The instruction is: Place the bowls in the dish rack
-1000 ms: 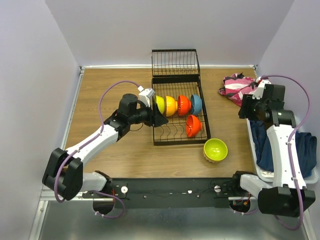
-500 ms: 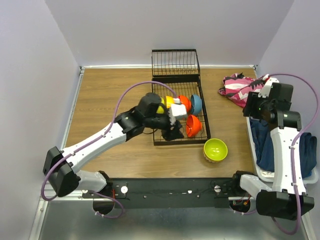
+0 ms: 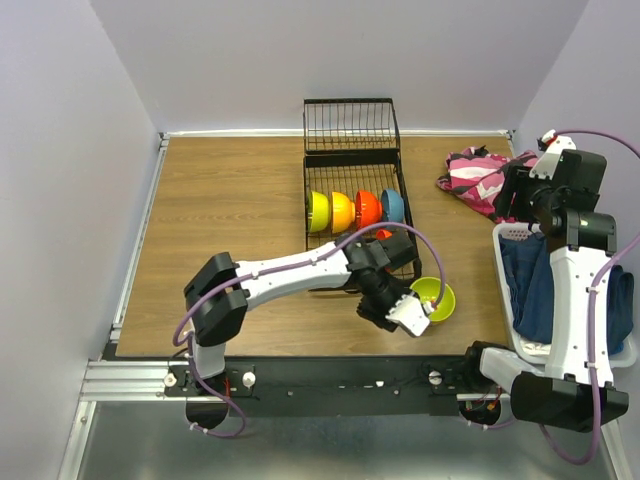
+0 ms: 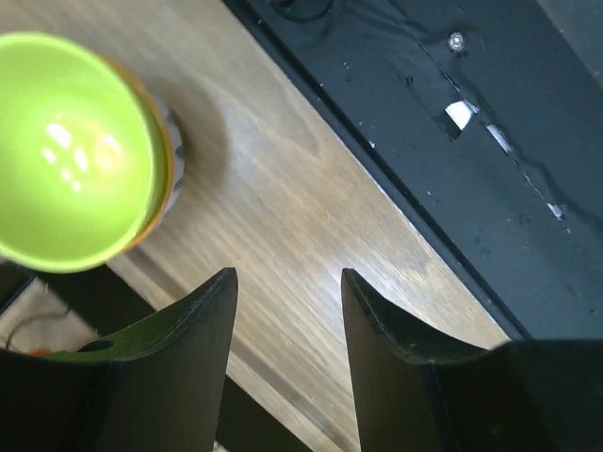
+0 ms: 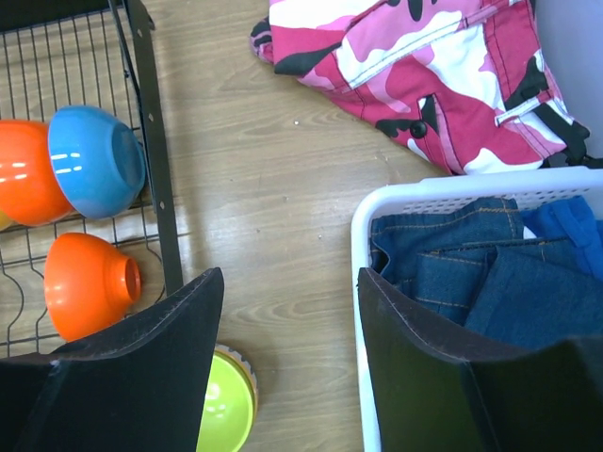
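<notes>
The black wire dish rack [image 3: 400, 185] holds a row of bowls on edge: lime-yellow [image 3: 318, 210], yellow-orange [image 3: 342, 210], red-orange [image 3: 368, 208] and blue [image 3: 392, 206]. Another orange bowl [image 5: 85, 282] lies in the rack's front part, mostly hidden by my left arm in the top view. A lime green bowl [image 3: 434, 297] stands upright on the table in front of the rack; it also shows in the left wrist view [image 4: 71, 151]. My left gripper [image 3: 412, 318] is open and empty just beside this bowl, over bare wood [image 4: 287, 282]. My right gripper [image 3: 512, 205] is open and empty, held high [image 5: 287, 282].
A white laundry basket [image 5: 396, 202] of jeans stands at the right edge. A pink camouflage garment [image 3: 470, 172] lies right of the rack. The black mounting rail [image 4: 452, 141] runs along the table's near edge, close to the left gripper.
My left arm has swung from the rack's left side across its front to the lime green bowl on the table. My right arm has risen a little.
</notes>
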Controlling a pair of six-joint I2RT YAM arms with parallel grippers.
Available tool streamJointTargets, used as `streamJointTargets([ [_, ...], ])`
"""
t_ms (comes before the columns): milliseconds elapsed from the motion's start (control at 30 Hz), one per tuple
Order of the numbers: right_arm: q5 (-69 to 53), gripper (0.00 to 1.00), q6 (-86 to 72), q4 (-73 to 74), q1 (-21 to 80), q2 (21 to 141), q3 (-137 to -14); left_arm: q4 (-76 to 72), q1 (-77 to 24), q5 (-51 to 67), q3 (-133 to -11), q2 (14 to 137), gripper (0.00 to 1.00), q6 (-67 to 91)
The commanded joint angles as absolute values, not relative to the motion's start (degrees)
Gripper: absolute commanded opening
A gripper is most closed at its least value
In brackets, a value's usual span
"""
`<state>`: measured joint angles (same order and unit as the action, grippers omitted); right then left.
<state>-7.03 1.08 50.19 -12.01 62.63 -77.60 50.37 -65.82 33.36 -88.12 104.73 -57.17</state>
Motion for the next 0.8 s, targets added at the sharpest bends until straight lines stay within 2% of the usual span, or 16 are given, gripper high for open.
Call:
streamJointTargets([
  [0, -6.0, 0.67, 1.6, 49.4, -12.3, 61.7, -75.9, 49.7, -68.3, 30.5, -92.9, 107.4, 0.56, -60.0],
  [600, -7.2, 0.67, 1.1, 49.2, -12.7, 63.0, -73.9, 40.0, -70.7, 27.2, -100.0, 118.6, 0.52, -55.5],
  [700, -7.5, 0.67, 1.1, 49.1, -12.6, 63.0, -73.5, 40.3, -70.8, 27.2, -101.0, 120.0, 0.49, -55.0],
  [767, -7.6, 0.67, 1.0, 49.0, -12.7, 62.8, -73.1, 40.6, -70.8, 27.2, -101.5, 120.6, 0.42, -54.8],
])
